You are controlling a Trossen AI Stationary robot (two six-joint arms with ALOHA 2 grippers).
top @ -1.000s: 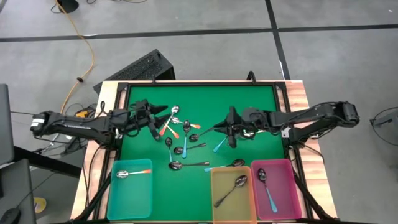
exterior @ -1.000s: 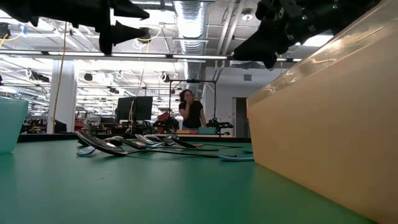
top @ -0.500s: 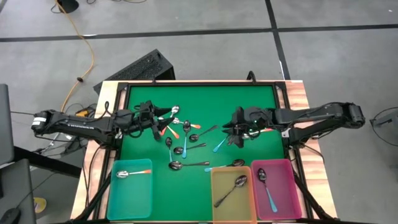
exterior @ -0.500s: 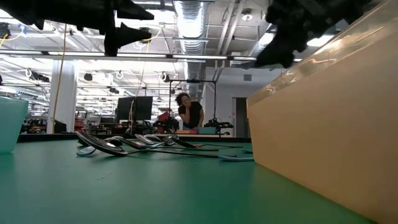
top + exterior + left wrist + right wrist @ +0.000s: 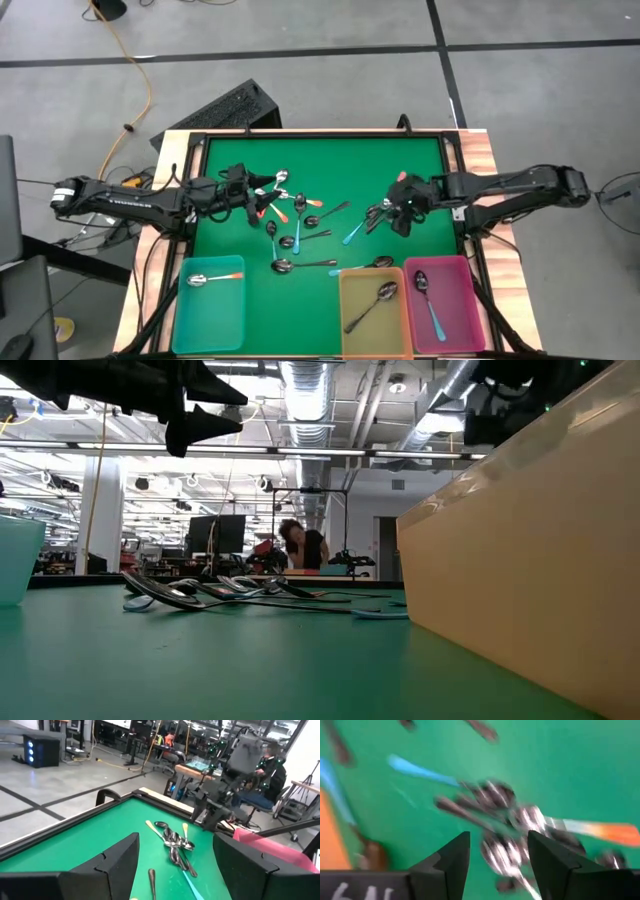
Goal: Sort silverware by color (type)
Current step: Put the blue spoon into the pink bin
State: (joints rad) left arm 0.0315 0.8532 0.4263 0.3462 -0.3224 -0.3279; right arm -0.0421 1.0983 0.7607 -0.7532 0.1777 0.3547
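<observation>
Several small spoons lie flat on the green mat (image 5: pixel 330 160). A left cluster (image 5: pixel 285 205) has orange, blue and dark handles. A smaller right cluster (image 5: pixel 378 211) shows blurred in the right wrist view (image 5: pixel 505 827) and farther off in the left wrist view (image 5: pixel 175 845). My left gripper (image 5: pixel 252 192) is open and empty above the left cluster's left edge; its fingers frame the left wrist view (image 5: pixel 175 870). My right gripper (image 5: pixel 398 214) is open and empty above the right part of the right cluster (image 5: pixel 497 857). A blue-handled spoon (image 5: pixel 352 233) lies beside that cluster.
At the near edge stand a teal bin (image 5: pixel 213 300) holding an orange-handled spoon, a yellow bin (image 5: pixel 350 318) holding a dark spoon, and a pink bin (image 5: pixel 455 300) holding a blue-handled spoon. Dark spoons (image 5: pixel 300 265) lie mid-mat. A person (image 5: pixel 303 545) stands far behind the table.
My right gripper has gone toward the table's right edge, over the right part of the right spoon cluster, which it still partly covers. It has opened wider and stayed empty. The spoons have not moved.
</observation>
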